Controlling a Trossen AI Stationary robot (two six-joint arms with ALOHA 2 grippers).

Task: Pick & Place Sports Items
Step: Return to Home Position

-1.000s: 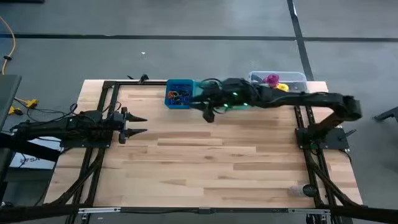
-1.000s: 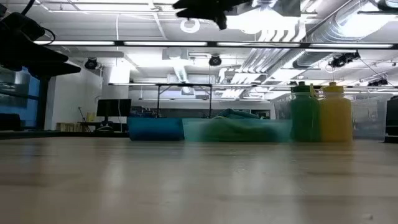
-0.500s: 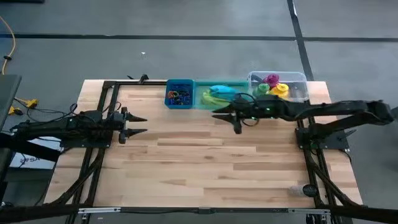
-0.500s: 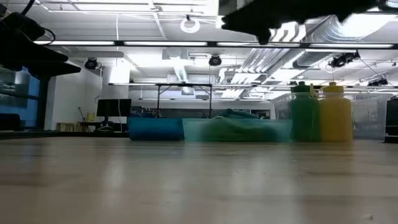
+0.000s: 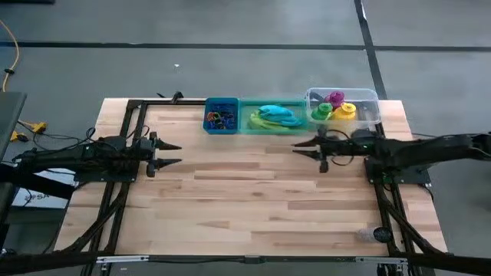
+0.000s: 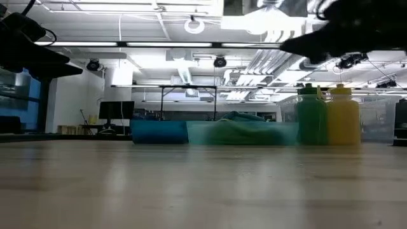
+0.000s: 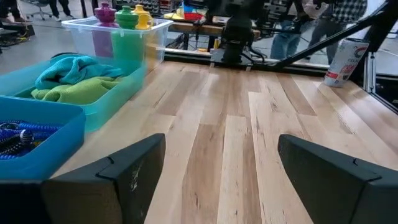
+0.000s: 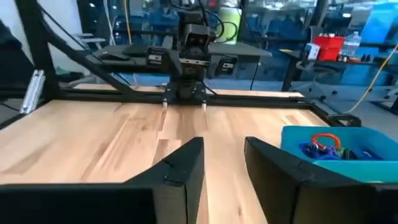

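Along the far edge stand three bins. The blue bin (image 5: 221,115) holds coloured rings (image 8: 323,146). The green bin (image 5: 249,123) holds a teal cloth (image 7: 68,67) lying on a lime-green cloth (image 7: 74,91). The clear bin (image 5: 368,103) holds purple (image 5: 335,97), green (image 6: 313,117) and yellow (image 6: 343,117) bottles standing upright. My right gripper (image 5: 294,148) hovers level above bare wood, nearer than the clear bin, narrowly open with nothing between its fingers (image 8: 224,144). My left gripper (image 5: 178,153) waits at the table's left, open and empty (image 7: 221,143).
Bare wooden table (image 5: 253,192) spreads between the two grippers and toward the near edge. A white canister (image 5: 378,234) lies near the near right corner. Black frame rails (image 5: 126,130) run along both sides by the arm bases.
My right gripper has drawn back from above the blue and green bins toward the table's right edge and a little toward the near edge, sinking lower. The green bin with its cloths, covered by the arm before, now shows. The left arm has kept still.
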